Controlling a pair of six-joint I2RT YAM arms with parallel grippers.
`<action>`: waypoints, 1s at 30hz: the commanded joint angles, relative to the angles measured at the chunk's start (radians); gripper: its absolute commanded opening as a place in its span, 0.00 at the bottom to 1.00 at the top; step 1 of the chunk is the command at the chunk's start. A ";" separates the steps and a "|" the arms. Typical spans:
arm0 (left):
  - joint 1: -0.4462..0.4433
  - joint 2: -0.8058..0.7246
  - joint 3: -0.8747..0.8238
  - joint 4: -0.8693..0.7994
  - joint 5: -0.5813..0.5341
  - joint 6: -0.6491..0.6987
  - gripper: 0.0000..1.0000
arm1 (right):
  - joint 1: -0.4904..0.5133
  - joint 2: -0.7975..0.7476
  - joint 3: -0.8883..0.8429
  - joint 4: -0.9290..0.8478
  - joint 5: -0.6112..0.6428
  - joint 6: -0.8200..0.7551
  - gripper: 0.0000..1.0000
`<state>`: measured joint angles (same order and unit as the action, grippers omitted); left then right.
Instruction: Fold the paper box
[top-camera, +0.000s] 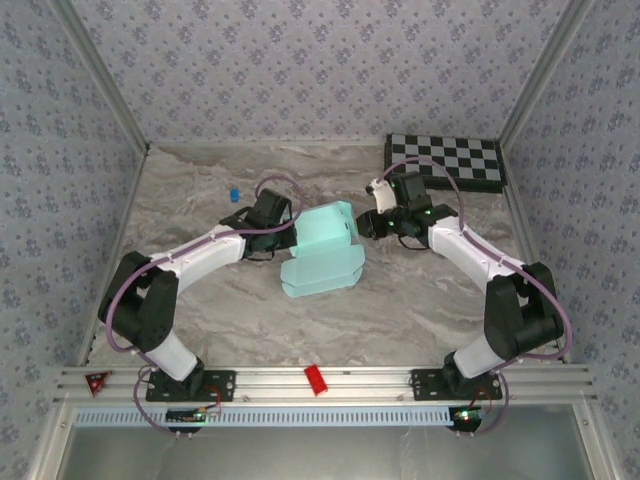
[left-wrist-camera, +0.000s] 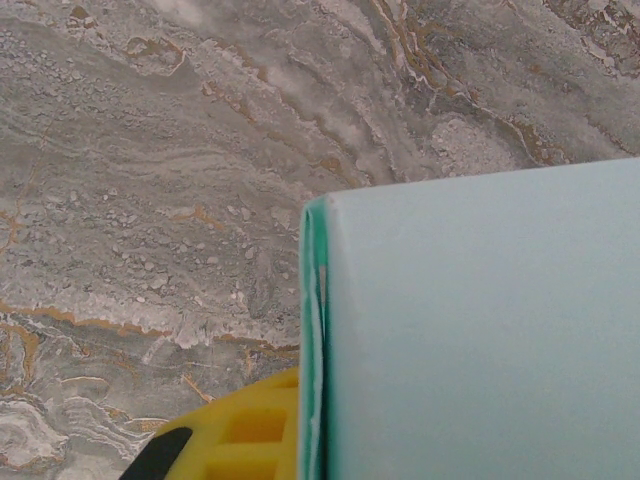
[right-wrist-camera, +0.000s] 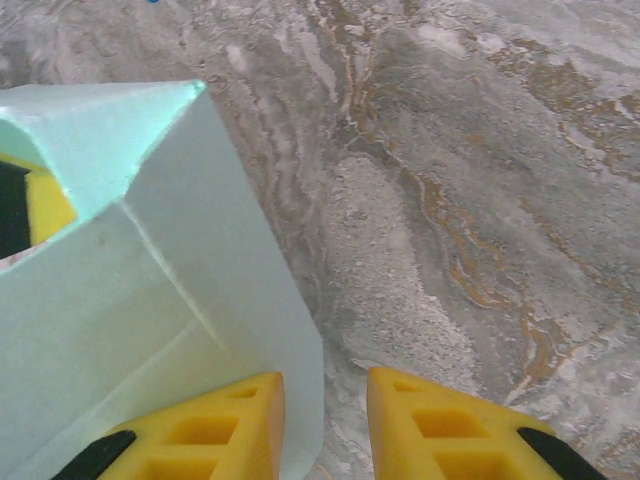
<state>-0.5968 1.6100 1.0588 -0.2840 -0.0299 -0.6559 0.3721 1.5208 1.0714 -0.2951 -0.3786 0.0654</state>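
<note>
Now the left gripper (top-camera: 293, 233) pinches the paper box (top-camera: 322, 258) edge, while the right gripper (right-wrist-camera: 325, 425) holds its fingers slightly apart near another panel.

I'm working inside a booth with walls (top-camera: 300, 60) papered grey-blue in a small flower print and metal posts (top-camera: 100, 70) in the corners. A marble-patterned tabletop (top-camera: 400, 310) spreads under my left gripper (top-camera: 291, 236). Beyond my right gripper (top-camera: 366, 226), a checkerboard (top-camera: 445, 162) lies flat in the far corner. The light is soft and even.
</note>
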 joint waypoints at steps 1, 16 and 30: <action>-0.007 -0.002 0.016 0.007 0.015 -0.002 0.00 | 0.013 0.003 0.022 -0.003 -0.063 -0.025 0.29; -0.005 0.004 0.030 -0.002 0.024 -0.007 0.00 | 0.046 0.020 0.030 -0.018 -0.092 -0.047 0.32; -0.007 -0.004 0.040 -0.017 0.036 0.004 0.00 | 0.081 0.082 0.048 -0.001 -0.020 -0.043 0.46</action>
<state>-0.5968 1.6119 1.0592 -0.2951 -0.0223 -0.6559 0.4397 1.5826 1.0859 -0.2951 -0.4366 0.0322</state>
